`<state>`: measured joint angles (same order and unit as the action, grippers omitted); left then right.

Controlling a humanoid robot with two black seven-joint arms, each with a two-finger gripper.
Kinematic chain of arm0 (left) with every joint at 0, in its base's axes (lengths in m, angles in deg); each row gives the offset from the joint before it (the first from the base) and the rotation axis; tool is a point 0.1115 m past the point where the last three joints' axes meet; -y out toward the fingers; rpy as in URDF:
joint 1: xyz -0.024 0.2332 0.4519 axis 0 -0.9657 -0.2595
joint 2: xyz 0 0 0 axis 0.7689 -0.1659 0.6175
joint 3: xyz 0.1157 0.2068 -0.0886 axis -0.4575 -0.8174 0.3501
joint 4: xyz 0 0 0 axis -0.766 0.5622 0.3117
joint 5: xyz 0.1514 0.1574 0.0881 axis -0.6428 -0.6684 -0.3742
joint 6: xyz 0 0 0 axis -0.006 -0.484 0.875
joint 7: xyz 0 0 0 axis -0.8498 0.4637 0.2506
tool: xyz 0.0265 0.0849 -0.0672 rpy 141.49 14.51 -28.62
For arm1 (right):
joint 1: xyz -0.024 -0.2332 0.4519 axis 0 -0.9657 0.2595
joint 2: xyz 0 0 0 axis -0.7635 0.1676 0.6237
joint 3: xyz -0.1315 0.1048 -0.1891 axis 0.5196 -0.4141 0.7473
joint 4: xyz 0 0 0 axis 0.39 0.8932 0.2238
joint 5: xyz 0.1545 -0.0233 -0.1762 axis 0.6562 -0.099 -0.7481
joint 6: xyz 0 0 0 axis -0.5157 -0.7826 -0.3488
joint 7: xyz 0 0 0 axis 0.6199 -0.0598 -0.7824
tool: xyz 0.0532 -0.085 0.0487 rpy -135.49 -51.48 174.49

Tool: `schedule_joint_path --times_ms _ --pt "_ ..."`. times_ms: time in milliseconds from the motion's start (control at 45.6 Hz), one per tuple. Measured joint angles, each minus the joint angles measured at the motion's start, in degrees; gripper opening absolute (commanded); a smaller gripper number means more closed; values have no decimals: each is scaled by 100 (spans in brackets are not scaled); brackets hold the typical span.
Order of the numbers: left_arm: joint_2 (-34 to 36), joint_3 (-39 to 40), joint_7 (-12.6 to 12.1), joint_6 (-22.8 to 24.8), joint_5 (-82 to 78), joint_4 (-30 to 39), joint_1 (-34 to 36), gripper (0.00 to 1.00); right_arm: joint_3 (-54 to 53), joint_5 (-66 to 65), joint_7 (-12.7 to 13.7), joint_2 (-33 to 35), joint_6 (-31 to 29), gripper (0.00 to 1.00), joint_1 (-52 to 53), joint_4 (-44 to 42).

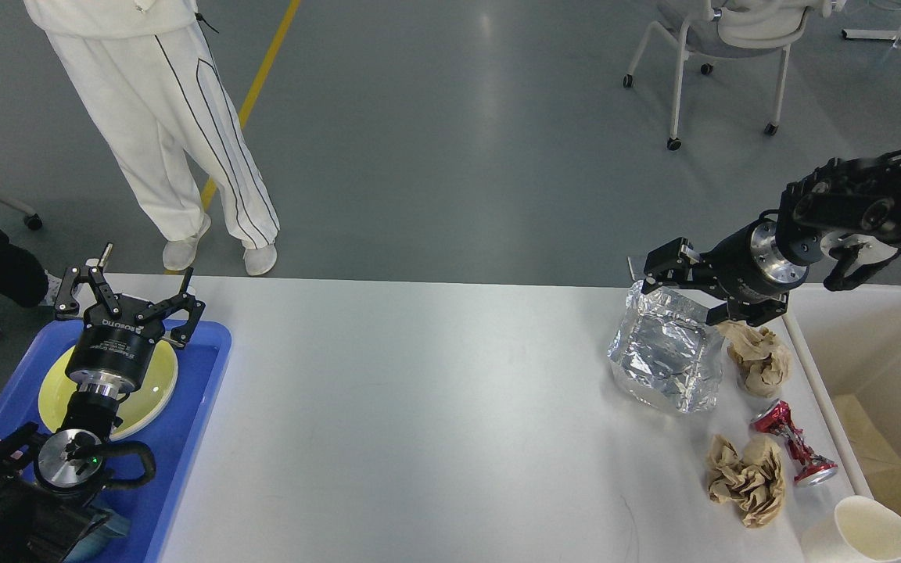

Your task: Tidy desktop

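Foil bag (665, 360), paper wads (746, 478) and crushed can (793, 444) still litter the counter (419, 422). The left gripper (128, 293) hangs fingers apart over the tray (192, 438); the right gripper (681, 285), seemingly empty, over the foil bag.

2 black arms with silver wrist rings, white lettering on the left gripper (123, 285), linked black fingers (182, 301).

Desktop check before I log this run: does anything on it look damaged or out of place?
Yes. At the desktop's right end lies litter: a crumpled foil sheet, two wadded brown papers, a crushed red can, and a paper cup standing upright at the near corner.
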<state>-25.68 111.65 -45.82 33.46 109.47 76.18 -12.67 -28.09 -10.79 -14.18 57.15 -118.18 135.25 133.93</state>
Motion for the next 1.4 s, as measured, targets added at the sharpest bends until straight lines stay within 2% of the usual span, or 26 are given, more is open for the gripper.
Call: schedule_joint_path --times_ms 44,66,175,263,351,526,702,1009,1162,1403 --pt "0 0 0 0 0 0 0 97 -9 -327 18 52 223 100 189 550" --pt "0 0 0 0 -1 0 0 97 -11 -624 45 93 471 100 373 1138" --pt "0 0 0 0 -1 0 0 97 -12 -915 143 121 770 100 720 2230" --pt "0 0 0 0 -1 0 0 97 -12 -954 196 119 867 100 933 2899" --pt "0 0 0 0 -1 0 0 97 16 -957 206 129 926 100 982 3127" --pt "0 0 0 0 0 0 0 97 197 -1048 206 524 1068 100 549 2729" --pt "0 0 0 0 0 0 0 97 213 -1259 201 992 1197 100 -242 1981" --pt "0 0 0 0 0 0 0 97 102 -1351 27 1053 2072 100 -1814 595" --pt "0 0 0 0 0 0 0 97 92 -1638 -219 1033 2139 100 -2084 401" --pt "0 0 0 0 0 0 0 97 -71 -1657 -262 1006 2062 100 -2154 485"
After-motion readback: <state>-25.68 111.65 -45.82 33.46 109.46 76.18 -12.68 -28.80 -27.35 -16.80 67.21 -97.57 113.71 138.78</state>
